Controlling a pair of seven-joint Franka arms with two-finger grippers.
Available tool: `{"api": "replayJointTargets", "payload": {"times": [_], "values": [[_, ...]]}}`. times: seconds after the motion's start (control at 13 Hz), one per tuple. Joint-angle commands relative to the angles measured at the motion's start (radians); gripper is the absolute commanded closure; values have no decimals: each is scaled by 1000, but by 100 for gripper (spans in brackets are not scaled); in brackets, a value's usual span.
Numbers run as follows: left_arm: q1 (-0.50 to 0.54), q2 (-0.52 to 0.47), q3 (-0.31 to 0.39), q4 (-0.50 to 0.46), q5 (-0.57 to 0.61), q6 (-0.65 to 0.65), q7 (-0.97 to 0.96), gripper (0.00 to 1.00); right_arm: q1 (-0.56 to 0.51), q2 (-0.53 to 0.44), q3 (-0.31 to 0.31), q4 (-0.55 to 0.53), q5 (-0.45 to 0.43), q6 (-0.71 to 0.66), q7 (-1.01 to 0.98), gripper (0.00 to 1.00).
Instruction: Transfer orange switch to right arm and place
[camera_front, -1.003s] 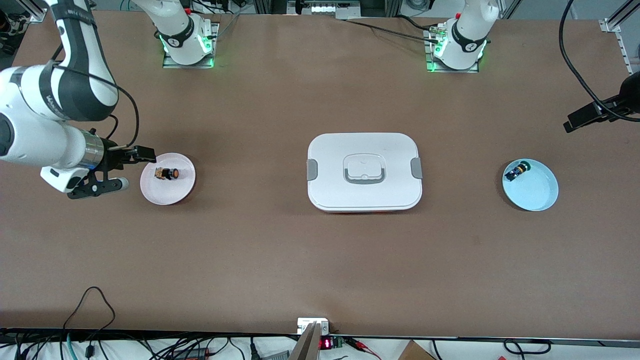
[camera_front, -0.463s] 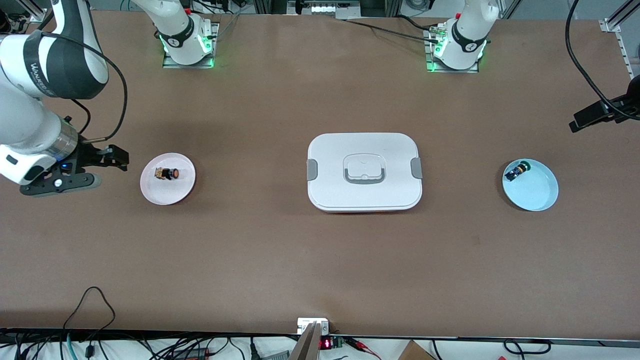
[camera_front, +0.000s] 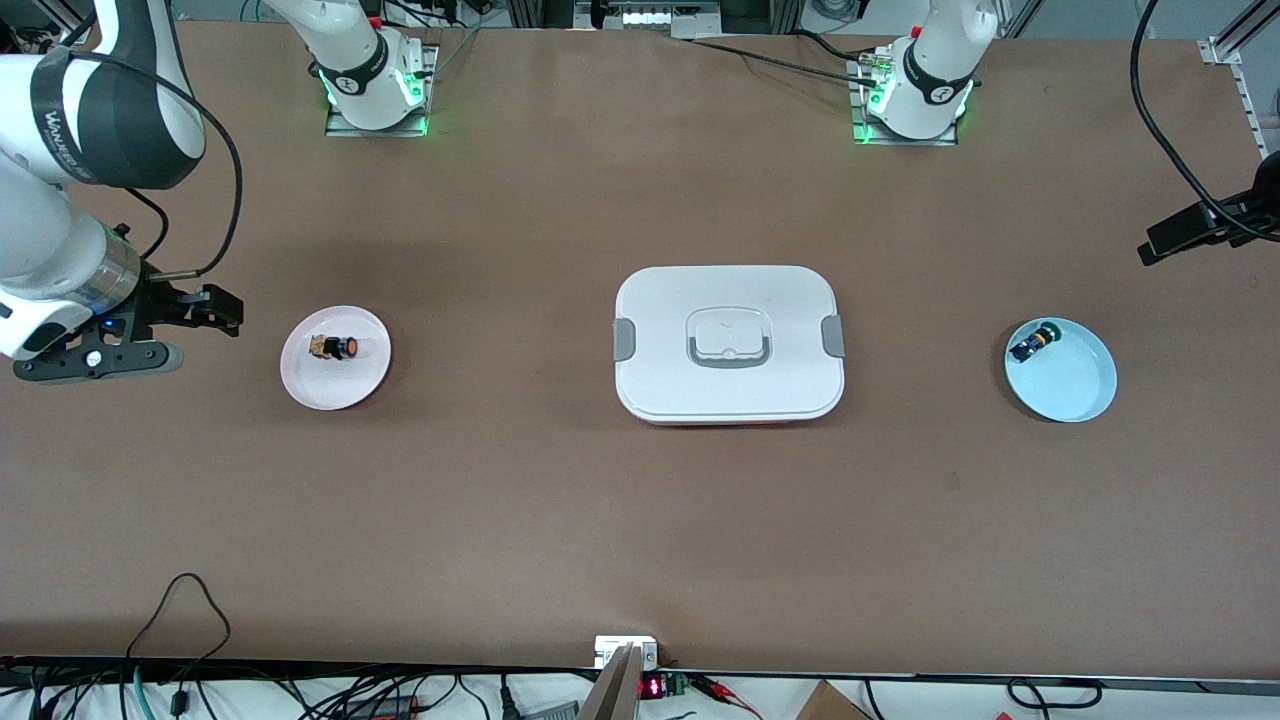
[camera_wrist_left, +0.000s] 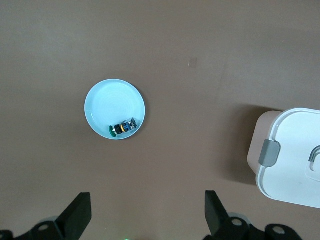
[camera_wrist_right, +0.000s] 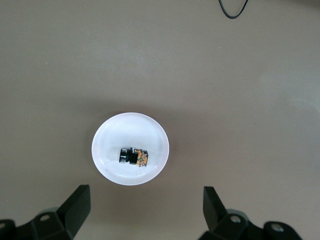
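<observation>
Switch (camera_front: 340, 347) on pink plate (camera_front: 364, 385) near right-arm tabletop end. Right gripper (camera_front: 150, 330) beside plate, spread wide, empty. Left gripper (camera_wrist_left: 147, 215) spread wide, empty, high over blue plate (camera_wrist_left: 107, 105).

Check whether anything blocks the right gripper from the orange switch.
Nothing visible does. The orange switch lies alone on the pink plate. The right gripper, open, hangs over bare table beside the plate, toward the right arm's end, with only tabletop between them.
</observation>
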Motion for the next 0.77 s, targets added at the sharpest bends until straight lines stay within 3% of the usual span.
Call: {"api": "replayJointTargets", "payload": {"times": [0.0,0.46,0.69], "values": [[8,7,-5,29,10,-19,20,0,-6,-36,0,-30,9,-18,-15,0],[29,6,-5,22,10,1,23,0,-46,-96,-3,-56,60,1,-7,0],[34,9,-5,19,8,41,21,0,-75,-96,-10,-27,171,-5,71,0]]}}
